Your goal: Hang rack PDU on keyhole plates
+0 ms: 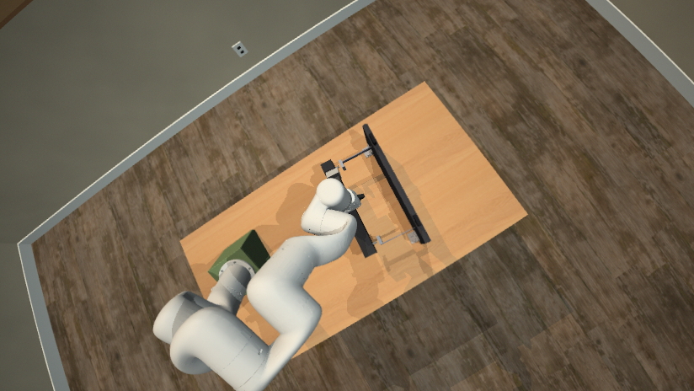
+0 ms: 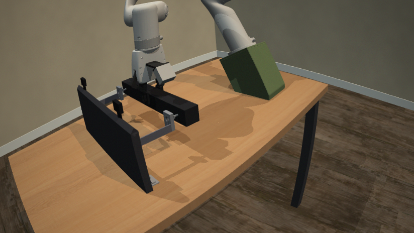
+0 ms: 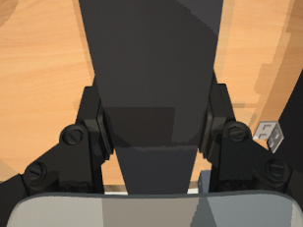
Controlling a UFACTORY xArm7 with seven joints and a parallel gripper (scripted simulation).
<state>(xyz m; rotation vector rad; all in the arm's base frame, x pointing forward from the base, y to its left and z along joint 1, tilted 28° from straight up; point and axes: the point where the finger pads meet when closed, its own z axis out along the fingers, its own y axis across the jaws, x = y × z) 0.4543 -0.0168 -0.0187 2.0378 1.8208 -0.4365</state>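
The rack PDU (image 2: 161, 99) is a long black bar, held above the table and roughly level. My gripper (image 2: 148, 84) is shut on it near its middle. In the wrist view the PDU (image 3: 151, 60) fills the middle between my two fingers. Two grey keyhole plates stand on arms out from the black back panel (image 2: 112, 135): the near one (image 2: 169, 118) and the far one (image 2: 119, 92). The PDU's back side sits right at both plates; the buttons touch or nearly touch them, and I cannot tell if they are in the slots. From above the PDU (image 1: 350, 213) lies parallel to the panel (image 1: 392, 184).
The green base block (image 2: 251, 71) of the arm stands at the table's back right. Two small black posts (image 2: 83, 82) rise behind the panel. The table edge (image 2: 231, 170) runs in front.
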